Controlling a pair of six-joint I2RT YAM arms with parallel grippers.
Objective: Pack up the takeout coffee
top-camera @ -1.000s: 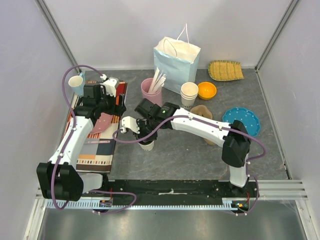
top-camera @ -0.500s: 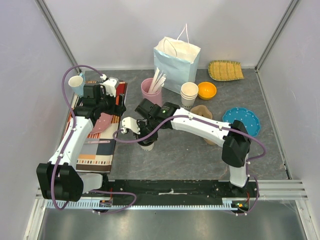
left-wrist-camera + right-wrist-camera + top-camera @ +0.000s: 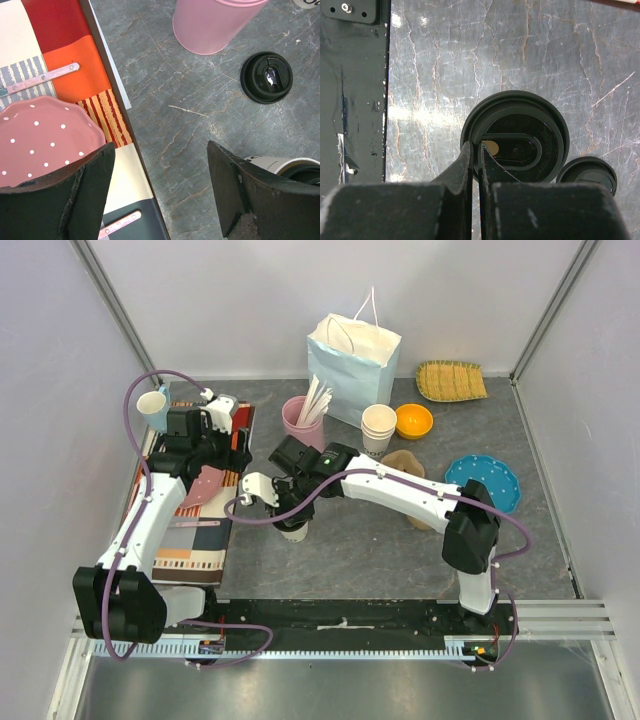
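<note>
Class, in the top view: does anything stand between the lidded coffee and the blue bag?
Yes. The pink cup of sticks stands before the left side of the bag, the stack of white cups before its right. Only the gap between them lies open toward the coffee.

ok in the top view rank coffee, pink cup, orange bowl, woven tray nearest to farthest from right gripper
1. takeout coffee, directly under the right gripper
2. pink cup, just behind
3. orange bowl, back right
4. woven tray, far back right corner
</note>
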